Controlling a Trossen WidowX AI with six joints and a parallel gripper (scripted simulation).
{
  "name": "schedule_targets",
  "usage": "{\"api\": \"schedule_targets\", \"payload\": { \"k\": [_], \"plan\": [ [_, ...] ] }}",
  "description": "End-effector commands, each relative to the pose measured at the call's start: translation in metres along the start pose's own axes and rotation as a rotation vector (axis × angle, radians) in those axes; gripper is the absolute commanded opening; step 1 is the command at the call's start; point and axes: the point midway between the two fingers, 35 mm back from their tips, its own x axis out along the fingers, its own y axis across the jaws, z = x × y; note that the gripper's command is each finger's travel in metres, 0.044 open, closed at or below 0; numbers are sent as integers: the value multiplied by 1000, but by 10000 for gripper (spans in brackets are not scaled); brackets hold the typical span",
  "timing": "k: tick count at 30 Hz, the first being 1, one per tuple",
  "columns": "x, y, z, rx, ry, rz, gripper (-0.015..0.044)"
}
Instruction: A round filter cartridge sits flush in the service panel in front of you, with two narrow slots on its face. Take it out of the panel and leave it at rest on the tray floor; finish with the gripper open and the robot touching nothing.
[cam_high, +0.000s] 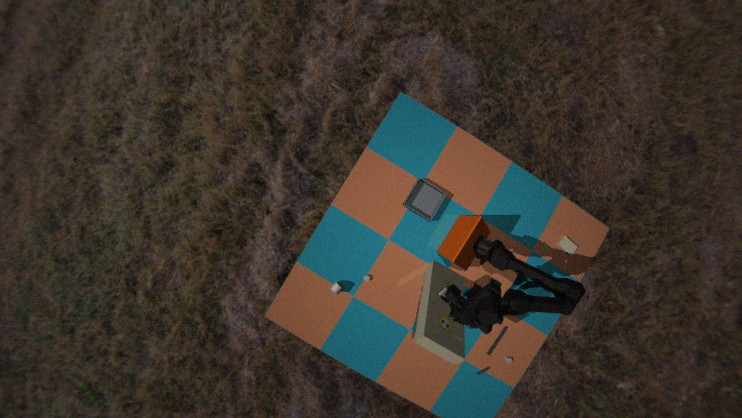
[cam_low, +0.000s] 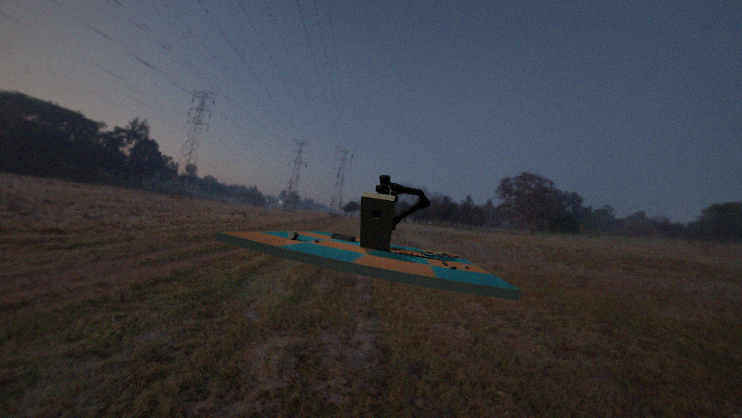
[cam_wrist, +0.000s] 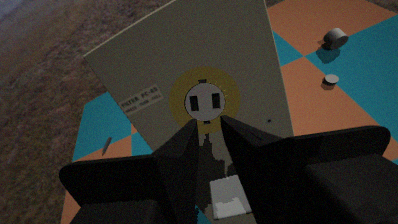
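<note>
The round white filter cartridge (cam_wrist: 205, 102) (cam_high: 445, 322) sits flush in the beige service panel (cam_wrist: 200, 45) (cam_high: 451, 345) (cam_low: 377, 223). It has a yellow ring around it and two dark slots on its face. My gripper (cam_wrist: 208, 122) (cam_high: 454, 306) is in front of the panel face, with its fingertips pointing at the cartridge's lower edge and a short way off it. The fingers are nearly shut, with a narrow gap and nothing between them. The grey tray (cam_high: 426, 199) lies on the checkered board beyond the panel.
An orange box (cam_high: 459, 241) stands by the arm's base. A white patch (cam_wrist: 229, 197) sits on the panel below the cartridge. A white cylinder (cam_high: 336, 287) (cam_wrist: 335, 37), a small disc (cam_high: 367, 277) (cam_wrist: 330, 79), a white card (cam_high: 567, 244) and a dark bar (cam_high: 496, 340) lie on the board.
</note>
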Motion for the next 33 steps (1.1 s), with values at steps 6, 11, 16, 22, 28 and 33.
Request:
{"api": "schedule_targets", "payload": {
  "k": [6, 11, 16, 22, 28, 33],
  "plan": [
    [16, -3, -1, 10, 4, -6, 92],
    [24, -3, -1, 10, 3, -5, 92],
    [32, -2, -1, 10, 1, -2, 92],
    [42, 0, -1, 11, -2, 4, 92],
    [44, 0, -2, 11, -3, 6, 92],
    [44, -2, -2, 11, -3, 6, 92]
  ]
}}
